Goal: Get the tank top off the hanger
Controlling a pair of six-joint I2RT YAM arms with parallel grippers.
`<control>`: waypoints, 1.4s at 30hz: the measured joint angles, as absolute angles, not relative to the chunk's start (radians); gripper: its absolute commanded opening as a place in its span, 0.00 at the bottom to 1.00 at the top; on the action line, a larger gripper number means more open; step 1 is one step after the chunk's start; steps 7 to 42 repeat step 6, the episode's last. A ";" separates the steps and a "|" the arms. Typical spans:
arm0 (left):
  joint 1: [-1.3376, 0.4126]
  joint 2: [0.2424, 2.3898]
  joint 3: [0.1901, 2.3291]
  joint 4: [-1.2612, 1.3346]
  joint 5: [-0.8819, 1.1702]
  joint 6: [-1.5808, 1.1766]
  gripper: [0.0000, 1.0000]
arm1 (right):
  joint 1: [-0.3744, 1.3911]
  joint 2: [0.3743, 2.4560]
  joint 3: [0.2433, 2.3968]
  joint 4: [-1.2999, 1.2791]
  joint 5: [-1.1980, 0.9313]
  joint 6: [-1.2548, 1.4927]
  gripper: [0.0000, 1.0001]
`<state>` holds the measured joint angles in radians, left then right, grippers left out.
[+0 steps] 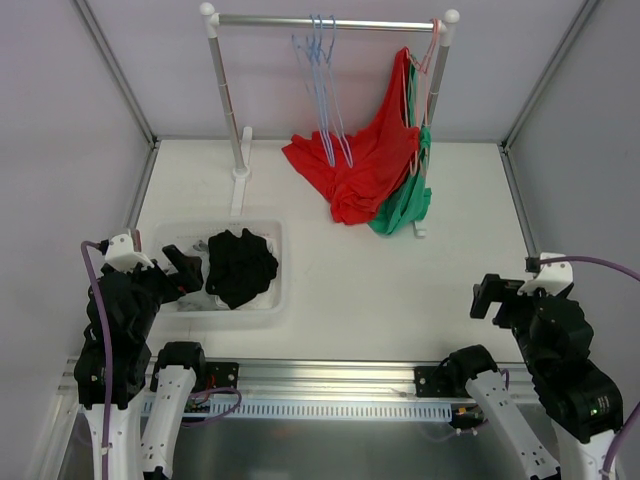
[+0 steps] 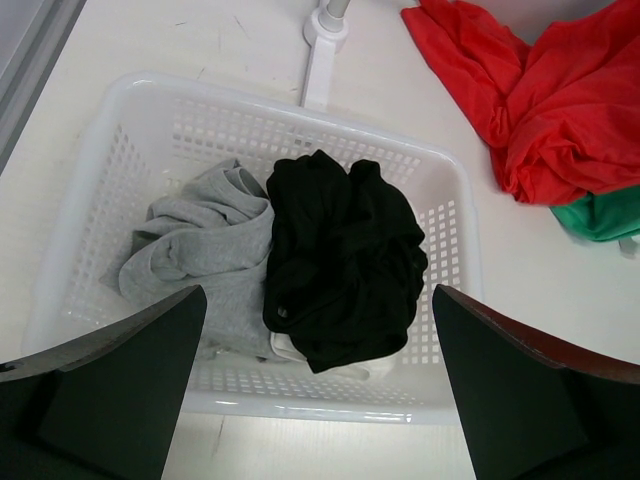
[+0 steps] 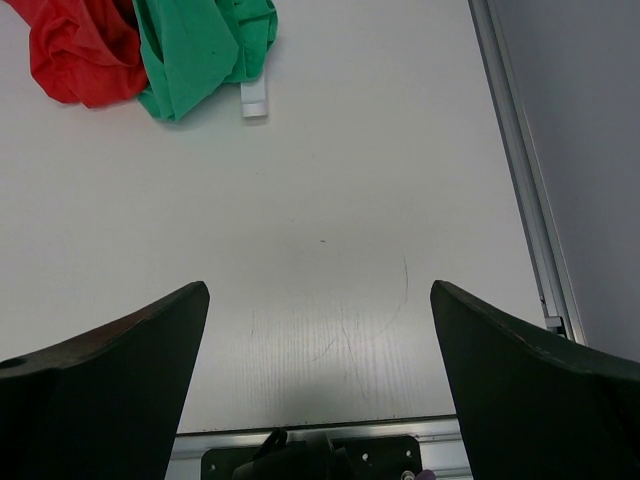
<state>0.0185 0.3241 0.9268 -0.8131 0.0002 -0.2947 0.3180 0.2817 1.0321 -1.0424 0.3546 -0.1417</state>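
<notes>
While both arms sit folded back over their bases at the near edge of the table [image 1: 400,290], the left tool [image 1: 185,270] hangs over the left end of a white perforated basket [image 1: 283,285], its jaws spread as wide as they go and holding nothing. The right tool [image 1: 488,297], well apart on the right side, points over bare table, jaws likewise fully spread and empty. Basket contents: one crumpled black garment [image 2: 345,255] on the right, lying partly over one grey garment [image 2: 195,255] on the left, and a white cloth showing from under the black one. Beyond the basket: a clothes rack of two white uprights with a metal rail [image 1: 330,20] between them, its left foot just behind the basket. Near the middle of the rail: a bunch of bare pale-blue hangers [image 1: 322,90]. At the rail's right end: the red tank top [image 1: 365,160], still on its hanger [image 1: 428,48], its body slanting down to the left so that its lower part lies bunched on the table. A green garment [image 1: 408,200] hangs behind and touching it, beside the right upright. Neither tool is near the tank top; in the top view the blue hangers overlap its left part.
</notes>
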 measured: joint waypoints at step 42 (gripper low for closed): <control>0.019 0.324 0.927 -0.813 0.001 -0.294 0.99 | 0.318 0.287 1.019 -1.029 0.350 -0.139 1.00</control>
